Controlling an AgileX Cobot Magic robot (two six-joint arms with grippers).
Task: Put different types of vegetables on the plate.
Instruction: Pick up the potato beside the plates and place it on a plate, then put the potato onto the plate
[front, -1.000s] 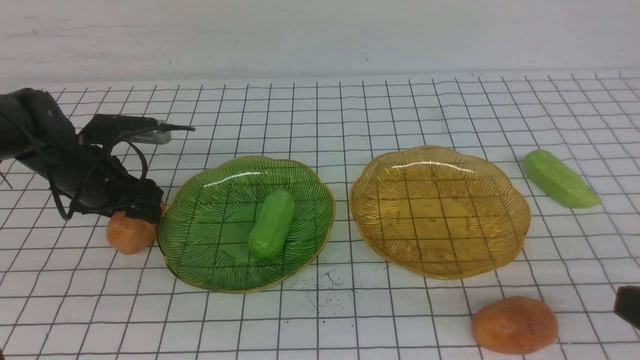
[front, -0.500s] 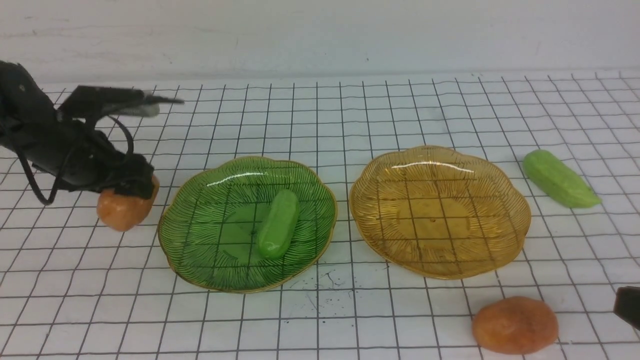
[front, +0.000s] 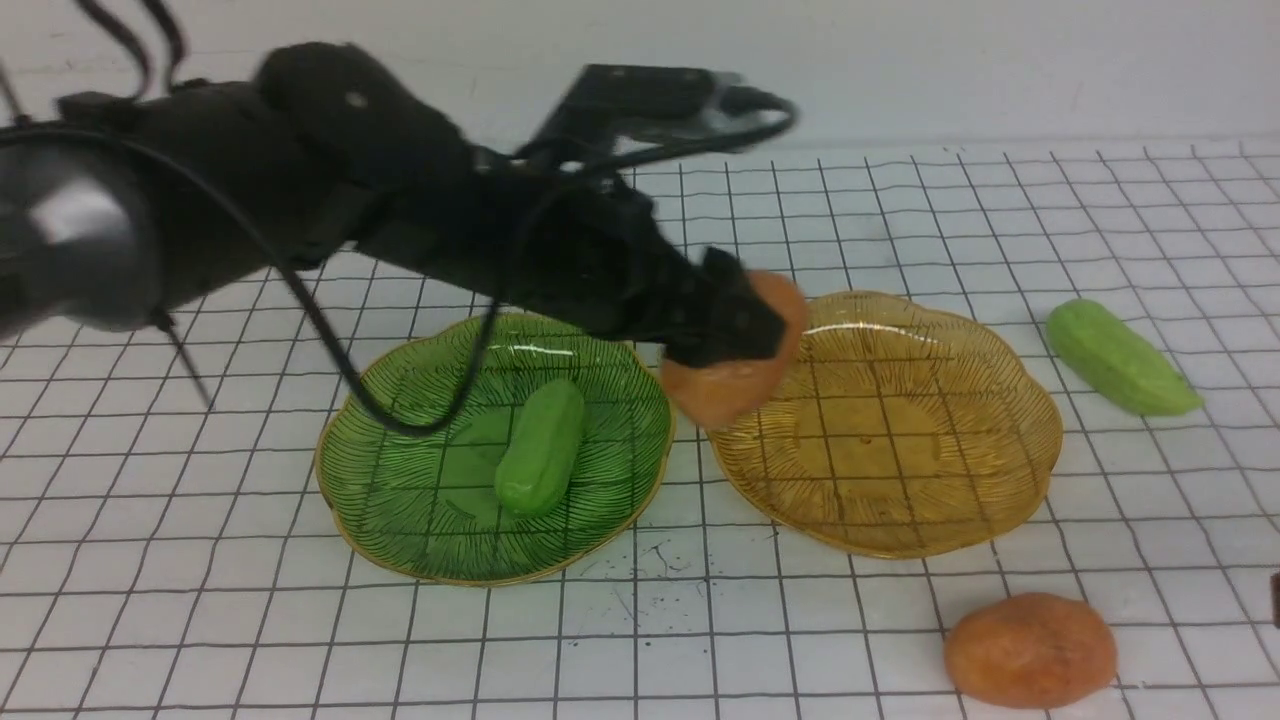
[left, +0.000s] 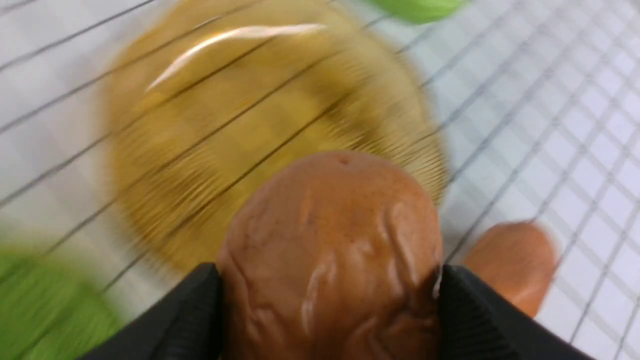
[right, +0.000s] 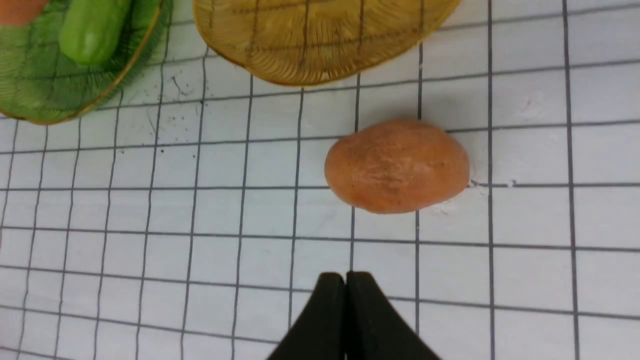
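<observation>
Potato piece (front: 735, 385), orange-brown with wrinkled skin, is sitting clamped in the left gripper (front: 742, 345) and is lifted clear of the table. The jaws are standing wide around it, one black finger pressing each flank, which the left wrist view is showing plainly (left: 332, 250). In the front view the piece is overlapping the left rim of the amber plate (front: 900, 430), on the side facing the green plate (front: 400, 500). It is not touching either plate.

One light-green cucumber piece (front: 541, 447) is lying flat in the middle of the green plate. The amber plate is holding nothing.

A second cucumber piece (front: 1118, 358) is lying on the gridded table (front: 640, 640), just beside the amber plate's right rim and apart from it. A second potato (front: 1030, 650) is resting on the table in front of the amber plate, near its front-right edge but not touching.

The right gripper (right: 346, 285) is hanging high above the table, jaws pressed together with nothing between them. Only a sliver of it is showing at the right edge of the front view.

The left arm is reaching across above the green plate, with its cable looping down over the plate's left half. The background in the left wrist view is blurring.
</observation>
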